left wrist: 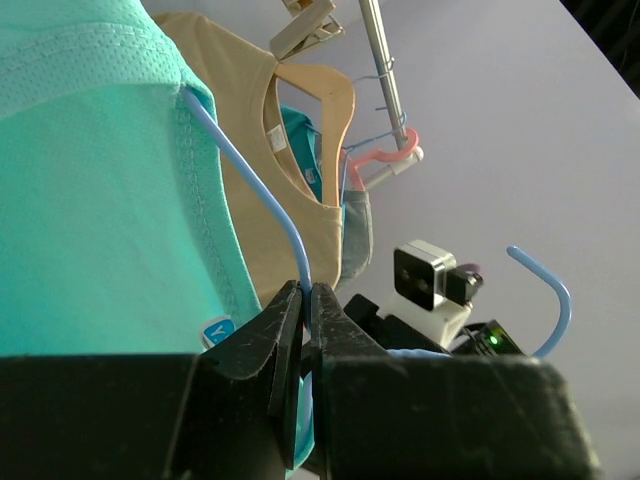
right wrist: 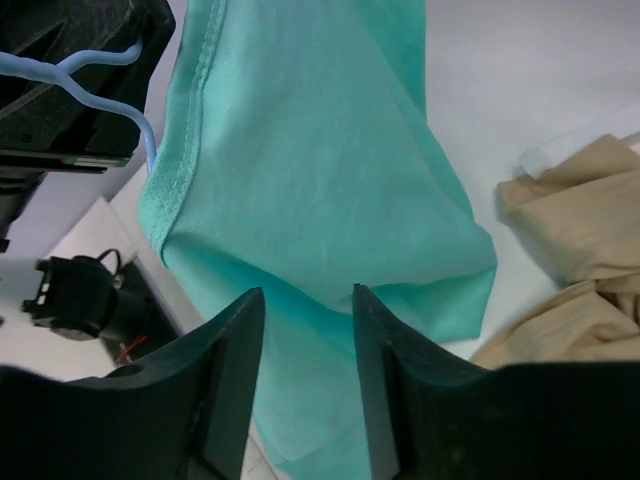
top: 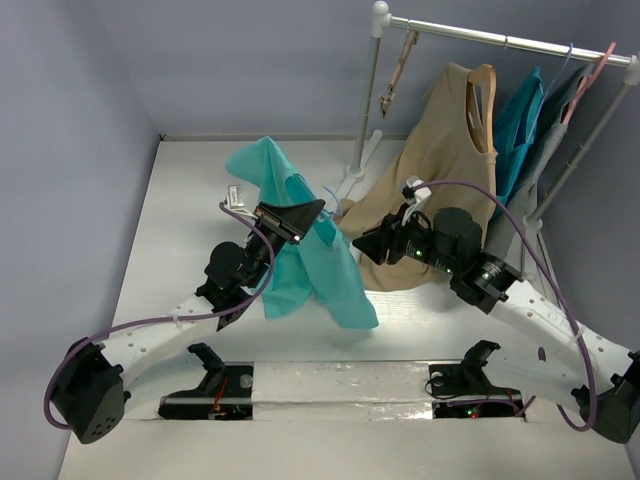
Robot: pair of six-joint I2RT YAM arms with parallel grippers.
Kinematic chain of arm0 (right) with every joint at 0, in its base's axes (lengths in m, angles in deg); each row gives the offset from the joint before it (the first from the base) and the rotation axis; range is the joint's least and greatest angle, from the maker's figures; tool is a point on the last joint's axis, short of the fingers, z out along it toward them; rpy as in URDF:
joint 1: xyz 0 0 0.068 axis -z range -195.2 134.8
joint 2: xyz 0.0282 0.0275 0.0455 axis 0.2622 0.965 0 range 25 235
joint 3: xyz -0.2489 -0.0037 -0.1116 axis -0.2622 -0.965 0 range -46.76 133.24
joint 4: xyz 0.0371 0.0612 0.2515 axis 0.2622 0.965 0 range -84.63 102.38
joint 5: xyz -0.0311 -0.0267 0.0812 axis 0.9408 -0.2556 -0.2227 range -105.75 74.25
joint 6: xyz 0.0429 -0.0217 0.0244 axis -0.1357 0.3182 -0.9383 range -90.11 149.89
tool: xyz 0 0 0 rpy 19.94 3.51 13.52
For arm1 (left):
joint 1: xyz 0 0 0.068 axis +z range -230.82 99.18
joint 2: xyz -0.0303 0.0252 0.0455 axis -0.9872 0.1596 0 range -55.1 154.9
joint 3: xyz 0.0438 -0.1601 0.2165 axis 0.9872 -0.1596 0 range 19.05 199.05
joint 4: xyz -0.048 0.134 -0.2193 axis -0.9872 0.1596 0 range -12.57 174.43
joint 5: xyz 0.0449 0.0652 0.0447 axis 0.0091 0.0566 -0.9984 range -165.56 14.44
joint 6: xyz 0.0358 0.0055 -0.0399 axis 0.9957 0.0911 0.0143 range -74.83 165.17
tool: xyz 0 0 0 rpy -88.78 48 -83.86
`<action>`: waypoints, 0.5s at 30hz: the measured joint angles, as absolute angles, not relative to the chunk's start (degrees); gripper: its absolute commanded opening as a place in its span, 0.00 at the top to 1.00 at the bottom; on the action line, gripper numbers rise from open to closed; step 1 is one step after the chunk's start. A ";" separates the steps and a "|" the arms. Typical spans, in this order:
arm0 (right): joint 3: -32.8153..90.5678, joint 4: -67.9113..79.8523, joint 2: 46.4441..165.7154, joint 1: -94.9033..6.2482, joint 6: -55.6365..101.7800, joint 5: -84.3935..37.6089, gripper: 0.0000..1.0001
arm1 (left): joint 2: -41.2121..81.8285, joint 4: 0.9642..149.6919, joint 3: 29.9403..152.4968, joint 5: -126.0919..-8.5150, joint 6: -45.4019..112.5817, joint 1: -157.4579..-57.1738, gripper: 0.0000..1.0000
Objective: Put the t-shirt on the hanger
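Observation:
The turquoise t-shirt (top: pixel 300 255) hangs in the air over the middle of the table, draped on the thin light-blue hanger (left wrist: pixel 250 180). My left gripper (top: pixel 298 215) is shut on the hanger's wire near its neck, as the left wrist view (left wrist: pixel 307 292) shows; the hook (left wrist: pixel 555 295) curves out to the right. The shirt's collar edge (left wrist: pixel 195 170) lies over the wire. My right gripper (top: pixel 362 243) is open just right of the shirt. In the right wrist view (right wrist: pixel 308 295) its jaws stand apart facing a hanging fold of the shirt (right wrist: pixel 310 150); I cannot tell whether they touch it.
A metal clothes rack (top: pixel 500 40) stands at the back right, its base (top: pixel 350 180) behind the shirt. It carries a tan sleeveless top (top: pixel 440 170) on a wooden hanger, a darker teal garment (top: pixel 520 130), a pink hanger (top: pixel 590 70) and a clip hanger (top: pixel 400 70). The tan top's hem lies on the table.

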State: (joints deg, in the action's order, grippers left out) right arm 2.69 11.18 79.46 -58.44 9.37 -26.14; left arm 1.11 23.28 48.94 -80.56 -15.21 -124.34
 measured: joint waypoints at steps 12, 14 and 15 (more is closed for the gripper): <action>2.21 6.26 80.96 -56.39 4.72 -39.65 0.50 | -0.75 24.92 48.74 -80.58 -14.69 -124.34 1.00; 2.21 5.85 80.85 -56.39 4.28 -40.44 0.41 | -0.97 25.20 48.74 -80.58 -14.45 -124.34 1.00; 2.21 5.47 80.75 -56.39 4.02 -40.96 0.39 | -1.06 25.25 48.74 -80.58 -14.31 -124.34 1.00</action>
